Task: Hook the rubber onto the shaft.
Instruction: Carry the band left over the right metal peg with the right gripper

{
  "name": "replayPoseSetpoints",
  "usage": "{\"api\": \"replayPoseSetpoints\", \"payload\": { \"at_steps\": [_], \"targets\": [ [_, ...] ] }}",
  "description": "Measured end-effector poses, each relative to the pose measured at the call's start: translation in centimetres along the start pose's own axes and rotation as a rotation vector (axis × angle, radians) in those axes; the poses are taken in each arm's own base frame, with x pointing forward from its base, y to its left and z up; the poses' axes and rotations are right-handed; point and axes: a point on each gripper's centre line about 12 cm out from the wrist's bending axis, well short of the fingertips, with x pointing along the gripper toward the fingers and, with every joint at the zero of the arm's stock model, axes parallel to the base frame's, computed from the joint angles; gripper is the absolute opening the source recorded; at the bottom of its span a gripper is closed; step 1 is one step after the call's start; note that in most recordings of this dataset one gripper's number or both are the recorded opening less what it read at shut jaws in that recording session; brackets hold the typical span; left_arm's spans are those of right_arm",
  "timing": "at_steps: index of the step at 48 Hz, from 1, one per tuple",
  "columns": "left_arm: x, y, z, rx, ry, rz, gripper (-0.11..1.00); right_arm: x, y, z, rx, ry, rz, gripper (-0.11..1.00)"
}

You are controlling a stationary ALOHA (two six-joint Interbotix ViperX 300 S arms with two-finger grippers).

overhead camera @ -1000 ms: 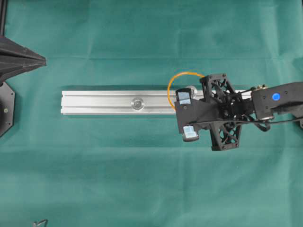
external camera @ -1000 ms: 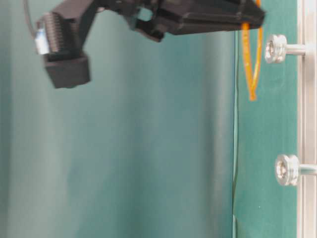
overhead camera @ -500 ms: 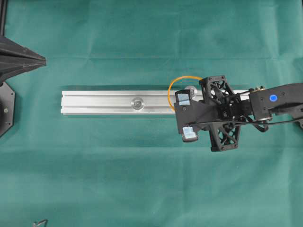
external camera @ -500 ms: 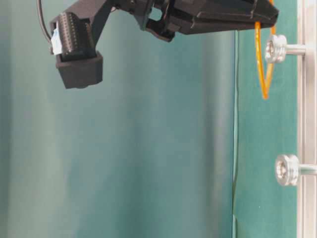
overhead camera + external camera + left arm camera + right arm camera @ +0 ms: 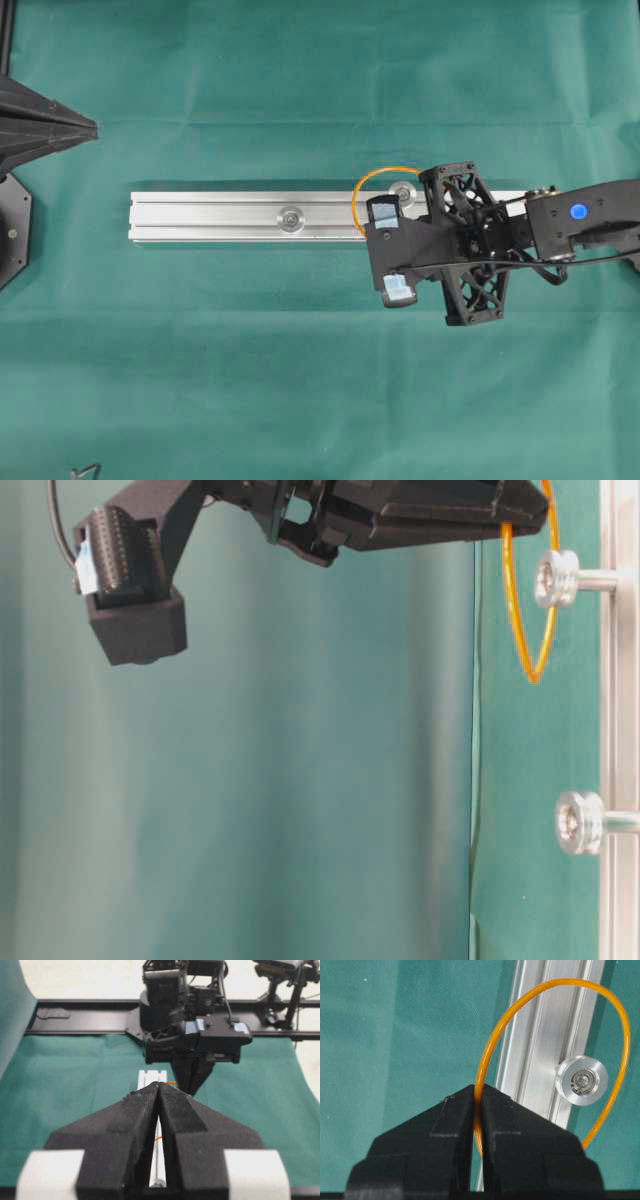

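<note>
Right claw point(image 5: 477, 1097) pinched tight on rubber point(image 5: 492, 1045) — its lower arc hidden behind the fingers.

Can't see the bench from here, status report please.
Right gripper shut on rubber band. Loop rings shaft, not seated. Left gripper shut, idle. Nothing blocking.

The thin orange rubber band point(image 5: 372, 184) now rings the round silver shaft head point(image 5: 404, 192) on the rail, seen from overhead. A second ago the head sat half hidden under the right pincer point(image 5: 385, 228). The loop also hangs wider open.
</note>
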Motion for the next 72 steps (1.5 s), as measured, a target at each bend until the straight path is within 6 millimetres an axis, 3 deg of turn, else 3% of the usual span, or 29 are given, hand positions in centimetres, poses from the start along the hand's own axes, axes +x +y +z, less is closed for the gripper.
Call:
{"api": "replayPoseSetpoints", "payload": {
  "at_steps": [72],
  "targets": [
    [0.0, 0.0, -0.2, 0.000, 0.015, 0.000, 0.00, -1.0, 2.7, 0.3, -0.001, 0.003, 0.027, 0.05]
  ]
}}
